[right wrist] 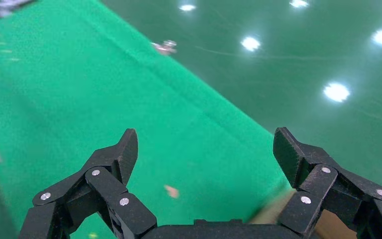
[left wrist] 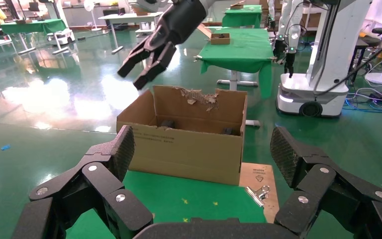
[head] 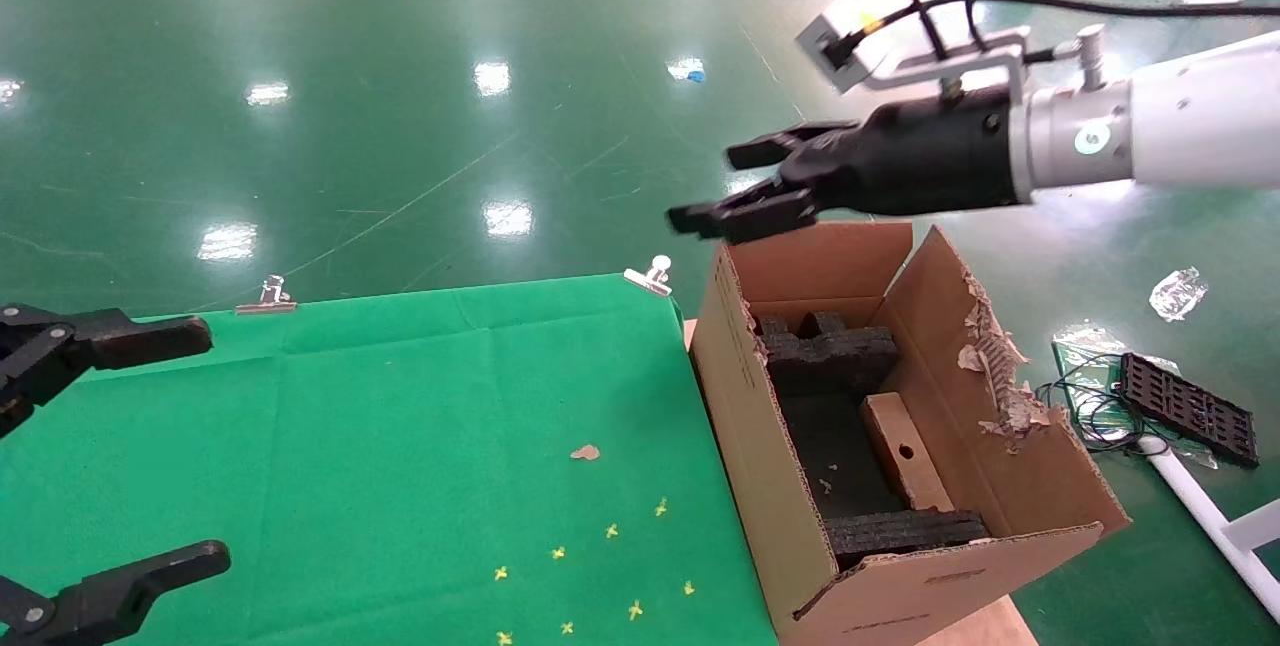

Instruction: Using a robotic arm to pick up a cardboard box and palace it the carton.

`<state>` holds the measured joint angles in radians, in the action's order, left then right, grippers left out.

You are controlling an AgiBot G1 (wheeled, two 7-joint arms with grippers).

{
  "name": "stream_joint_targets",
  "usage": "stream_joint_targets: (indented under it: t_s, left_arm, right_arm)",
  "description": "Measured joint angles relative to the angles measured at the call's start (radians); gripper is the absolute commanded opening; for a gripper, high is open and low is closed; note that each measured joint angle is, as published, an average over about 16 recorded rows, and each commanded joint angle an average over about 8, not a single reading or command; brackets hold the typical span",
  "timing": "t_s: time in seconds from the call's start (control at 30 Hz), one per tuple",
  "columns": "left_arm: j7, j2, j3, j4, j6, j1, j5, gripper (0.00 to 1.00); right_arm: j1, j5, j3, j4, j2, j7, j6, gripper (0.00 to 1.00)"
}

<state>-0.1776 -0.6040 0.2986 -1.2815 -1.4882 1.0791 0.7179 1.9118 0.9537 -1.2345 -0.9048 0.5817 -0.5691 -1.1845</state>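
Nearest, the all-black left claw (head: 105, 446) hangs spread wide over the green cloth tabletop (head: 400, 426), its arm cut off by the picture's edge. Beside the tabletop stands the large brown corrugated carton (head: 770, 486) with one ragged flap. Inside, the small narrow brown cardboard box (head: 905, 451) with a round hole leans between black foam pieces (head: 830, 356), its lower end hidden. Farther back, the white robotic arm (head: 1190, 126) holds its empty right claw (head: 730, 186) parted above the carton's far rim.
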Motion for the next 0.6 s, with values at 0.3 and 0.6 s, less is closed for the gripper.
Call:
stream_joint_targets:
  t_s: [0.3, 0.6]
  left_arm:
    - [0.000, 0.000, 0.000, 0.000, 0.000, 0.000, 0.000, 1.00]
    - [0.000, 0.000, 0.001, 0.000, 0.000, 0.000, -0.001, 1.00]
  right_arm:
    - [-0.204, -0.054, 0.233, -0.093, 0.007, 0.093, -0.076, 1.00]
    - [-0.408, -0.109, 0.466, -0.185, 0.014, 0.186, -0.152, 1.00]
